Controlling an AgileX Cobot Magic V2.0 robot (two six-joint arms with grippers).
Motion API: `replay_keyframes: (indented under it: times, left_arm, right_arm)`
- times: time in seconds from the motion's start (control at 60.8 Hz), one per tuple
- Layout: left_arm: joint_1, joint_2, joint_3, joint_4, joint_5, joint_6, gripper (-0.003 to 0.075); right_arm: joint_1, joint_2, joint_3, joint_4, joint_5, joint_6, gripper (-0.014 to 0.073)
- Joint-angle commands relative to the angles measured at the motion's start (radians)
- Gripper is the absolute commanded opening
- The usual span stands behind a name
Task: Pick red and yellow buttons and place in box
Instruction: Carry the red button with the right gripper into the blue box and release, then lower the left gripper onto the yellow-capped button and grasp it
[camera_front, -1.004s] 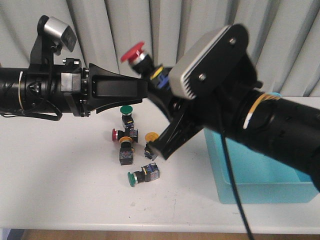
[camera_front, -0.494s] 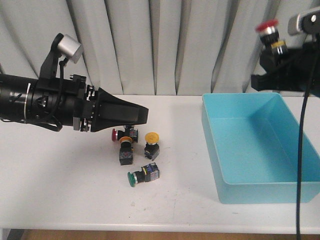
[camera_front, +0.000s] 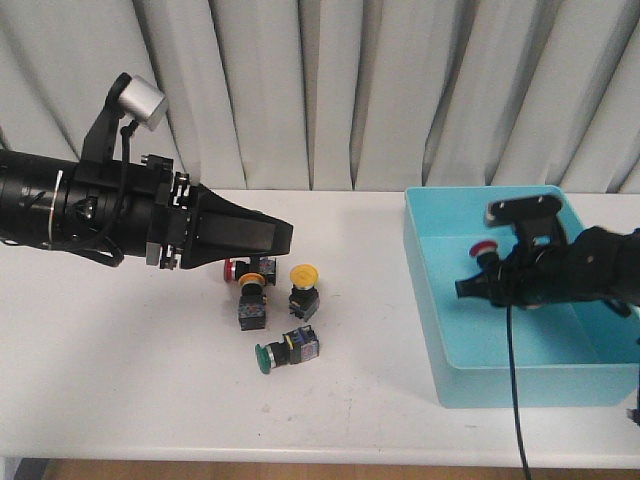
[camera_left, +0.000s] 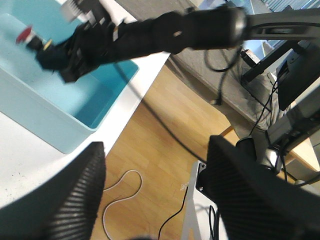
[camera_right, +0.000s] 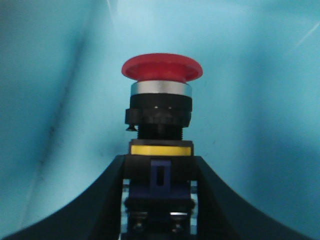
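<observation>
Turquoise box (camera_front: 430, 300) walls surround the right gripper (camera_front: 478, 283), clamping a red button (camera_right: 161, 125).

I'm in a lab: white table (camera_front: 120, 350), grey curtain backdrop (camera_front: 330, 90), cables on wood floor (camera_left: 150, 165).

A white tabletop (camera_front: 120, 360) is seen bearing a large turquoise plastic bin (camera_front: 425, 300) on the right and a cluster of red-, yellow- and green-capped push-button switches (camera_front: 270, 305) near the middle.

Red button (camera_right: 161, 67) inside box (camera_front: 425, 290); yellow (camera_front: 303, 273), small red (camera_front: 230, 268) on table.
</observation>
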Motion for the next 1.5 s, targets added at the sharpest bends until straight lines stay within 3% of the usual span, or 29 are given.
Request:
replay_keyframes:
  times: [0.0, 0.165, 0.461, 0.592, 0.823, 1.069, 1.168, 1.349, 1.481]
  left_arm:
    - [-0.005, -0.031, -0.025, -0.046, -0.007, -0.004, 0.0394]
    - [-0.005, -0.031, -0.025, -0.046, -0.005, -0.004, 0.0372]
    - [-0.005, -0.031, -0.025, -0.046, -0.005, -0.004, 0.0365]
    - [-0.005, -0.031, -0.024, -0.046, -0.001, -0.004, 0.0365]
    - [-0.005, -0.031, -0.02, 0.007, 0.082, 0.008, 0.0365]
    - [-0.005, -0.03, -0.018, 0.007, 0.17, 0.189, 0.0363]
    - [-0.005, -0.03, -0.001, 0.007, 0.239, 0.239, 0.0354]
    - [-0.005, -0.03, 0.088, 0.007, 0.418, 0.317, 0.0328]
    - [-0.005, -0.03, 0.159, 0.006, 0.52, 0.37, 0.0306]
  right_arm:
    - [-0.004, 0.0, -0.035, 0.0, -0.063, -0.009, 0.0013]
    - [-0.004, 0.018, -0.035, -0.001, -0.05, -0.01, 0.0109]
    - [-0.004, 0.018, -0.035, -0.001, -0.042, -0.012, 0.0517]
    - [-0.004, -0.009, -0.035, -0.005, -0.04, -0.012, 0.0633]
    - [-0.004, -0.19, -0.076, -0.001, 0.085, -0.012, 0.0615]
    - [-0.004, -0.494, -0.105, 0.042, 0.322, -0.073, 0.0587]
    - [-0.004, -0.631, -0.105, 0.15, 0.409, -0.175, 0.0587]
    - [-0.004, -0.864, -0.105, 0.492, 0.594, -0.426, 0.0587]
    - [-0.004, -0.981, -0.103, 0.636, 0.789, -0.455, 0.0587]
